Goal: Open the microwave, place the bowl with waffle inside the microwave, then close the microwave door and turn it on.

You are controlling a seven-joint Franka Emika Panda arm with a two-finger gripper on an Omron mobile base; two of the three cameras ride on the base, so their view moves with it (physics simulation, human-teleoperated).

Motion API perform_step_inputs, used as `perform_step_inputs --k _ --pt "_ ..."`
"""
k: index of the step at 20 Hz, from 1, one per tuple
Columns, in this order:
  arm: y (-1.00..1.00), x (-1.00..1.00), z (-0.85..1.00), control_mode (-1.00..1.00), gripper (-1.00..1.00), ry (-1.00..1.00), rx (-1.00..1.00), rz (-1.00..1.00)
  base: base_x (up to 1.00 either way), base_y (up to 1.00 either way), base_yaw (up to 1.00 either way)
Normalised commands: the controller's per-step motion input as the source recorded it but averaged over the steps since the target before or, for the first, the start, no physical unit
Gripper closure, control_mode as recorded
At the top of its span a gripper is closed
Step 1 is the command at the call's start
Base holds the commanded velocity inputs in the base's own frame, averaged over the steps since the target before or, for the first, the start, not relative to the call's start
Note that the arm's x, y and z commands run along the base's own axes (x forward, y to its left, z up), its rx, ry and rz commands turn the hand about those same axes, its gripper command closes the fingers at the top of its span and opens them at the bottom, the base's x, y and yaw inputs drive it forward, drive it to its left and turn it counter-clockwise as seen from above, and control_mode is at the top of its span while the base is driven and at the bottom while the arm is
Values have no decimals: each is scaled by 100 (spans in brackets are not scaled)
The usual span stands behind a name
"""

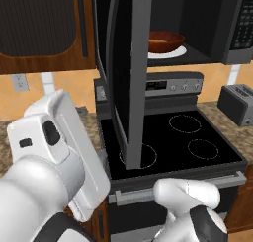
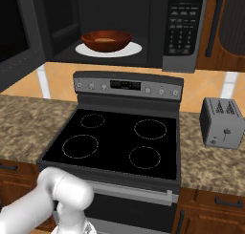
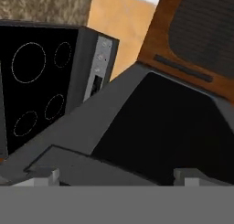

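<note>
The microwave hangs above the stove with its cavity open. Inside, the reddish-brown bowl rests on the white turntable, and the tan waffle lies in it. The bowl also shows past the door's edge in the left base view. The microwave door stands swung far out over the stove. In the hand view my gripper is open, its fingertips wide apart and close to the door's black glass, with nothing between them.
A black-topped stove with four burner rings sits below the microwave. A grey toaster stands on the granite counter to the right. A brown wooden cabinet hangs left of the door. My white arm fills the lower left of the left base view.
</note>
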Motion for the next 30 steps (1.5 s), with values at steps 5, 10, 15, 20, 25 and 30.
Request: perform_step_inputs --k 5,10,15,20,25,30 --pt "73 99 -54 -100 -100 8 -29 -34 0 0 0" --pt "-57 71 -20 -100 -100 0 -9 -29 0 0 0" --pt "-100 5 5 -100 -100 -7 0 -4 0 0 0" --pt "-100 -2 7 -100 -100 -10 0 2 0 0 0" --pt "-100 6 6 -100 -100 -5 0 8 0 0 0" --pt "-100 48 7 -100 -100 0 0 11 0 0 0"
